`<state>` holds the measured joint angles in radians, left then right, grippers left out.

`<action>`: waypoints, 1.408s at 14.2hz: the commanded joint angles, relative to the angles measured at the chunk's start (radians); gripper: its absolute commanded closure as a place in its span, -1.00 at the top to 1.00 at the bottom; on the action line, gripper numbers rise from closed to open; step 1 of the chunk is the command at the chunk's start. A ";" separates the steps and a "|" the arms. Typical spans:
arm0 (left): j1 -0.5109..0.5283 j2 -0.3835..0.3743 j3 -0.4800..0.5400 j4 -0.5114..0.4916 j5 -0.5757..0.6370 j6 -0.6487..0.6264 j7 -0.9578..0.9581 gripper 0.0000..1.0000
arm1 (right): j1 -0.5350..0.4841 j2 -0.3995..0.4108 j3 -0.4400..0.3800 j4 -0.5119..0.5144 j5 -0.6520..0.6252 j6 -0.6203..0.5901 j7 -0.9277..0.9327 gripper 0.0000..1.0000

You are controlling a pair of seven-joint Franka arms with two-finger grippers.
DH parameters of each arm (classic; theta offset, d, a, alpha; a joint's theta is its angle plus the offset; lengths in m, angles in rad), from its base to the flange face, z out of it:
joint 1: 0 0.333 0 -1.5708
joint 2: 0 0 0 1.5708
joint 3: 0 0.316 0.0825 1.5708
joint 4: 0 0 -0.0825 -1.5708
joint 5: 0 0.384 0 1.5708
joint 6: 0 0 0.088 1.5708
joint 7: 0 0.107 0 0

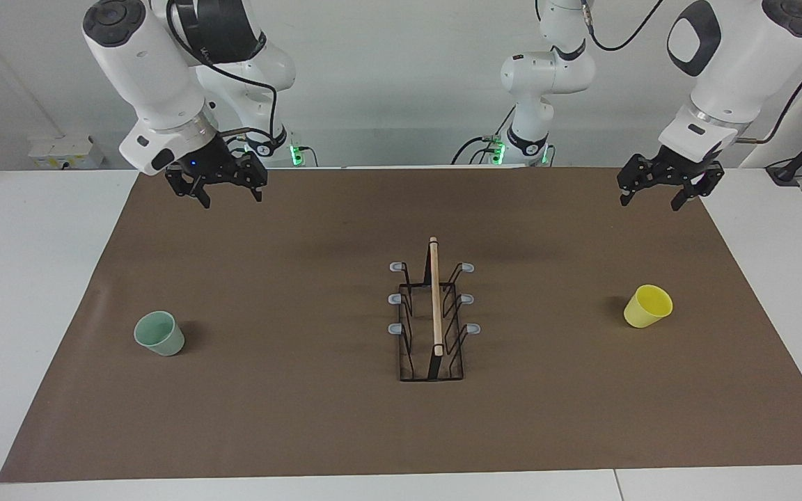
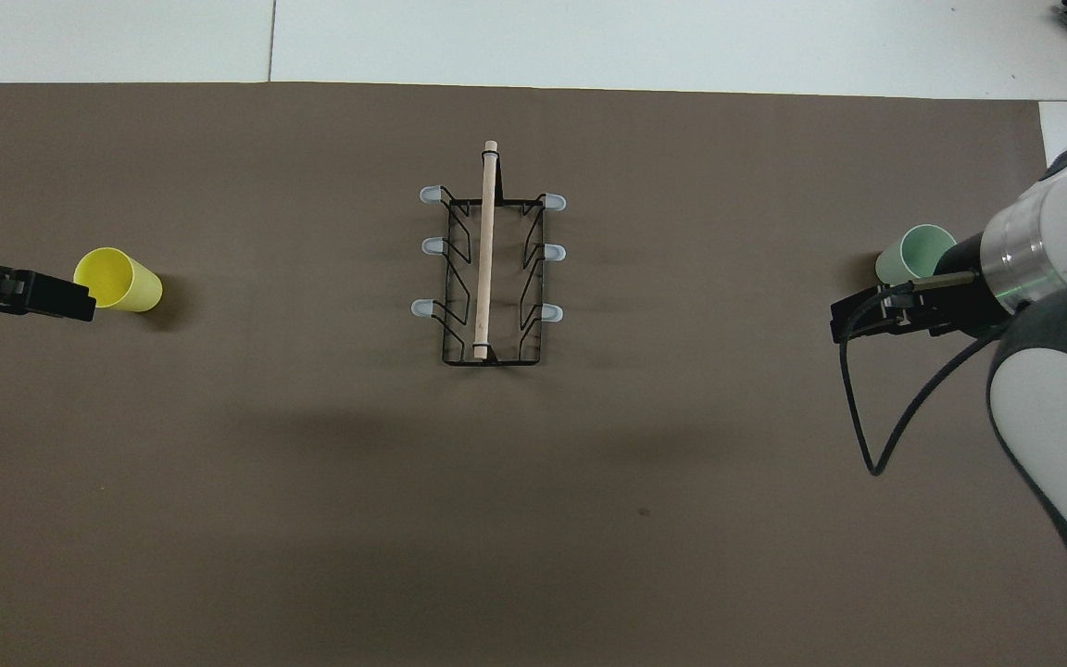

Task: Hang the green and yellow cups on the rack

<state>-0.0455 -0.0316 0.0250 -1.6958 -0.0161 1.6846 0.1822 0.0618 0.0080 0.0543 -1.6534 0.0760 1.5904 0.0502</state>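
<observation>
**Legible markings: none**

No text, label, brand, number or sign can be read. Faint lettering on the black band of one arm's upper joint, at 11 o'clock in the facing view, is too small to make out.

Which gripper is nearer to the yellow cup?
Left. The left gripper hangs open in the air at the yellow cup's end of the table. The right gripper, also open, is at the other end, near the green cup.
</observation>
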 commanded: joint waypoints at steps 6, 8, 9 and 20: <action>-0.004 -0.027 0.003 -0.016 0.010 -0.019 0.003 1.00 | 0.001 -0.013 0.007 -0.016 -0.099 0.048 0.013 1.00; -0.004 -0.027 0.004 -0.018 0.010 -0.010 -0.013 1.00 | -0.002 -0.014 0.007 -0.019 -0.099 0.048 0.013 1.00; -0.002 -0.027 0.006 -0.021 0.010 -0.006 -0.015 1.00 | -0.004 -0.014 0.007 -0.020 -0.099 0.048 0.013 1.00; 0.024 -0.019 0.018 -0.101 -0.001 0.075 -0.383 1.00 | -0.042 -0.013 0.007 -0.022 -0.093 0.042 0.001 1.00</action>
<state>-0.0367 -0.0544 0.0419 -1.7689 -0.0164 1.7314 -0.1320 0.0544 0.0080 0.0546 -1.6538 -0.0100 1.6205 0.0502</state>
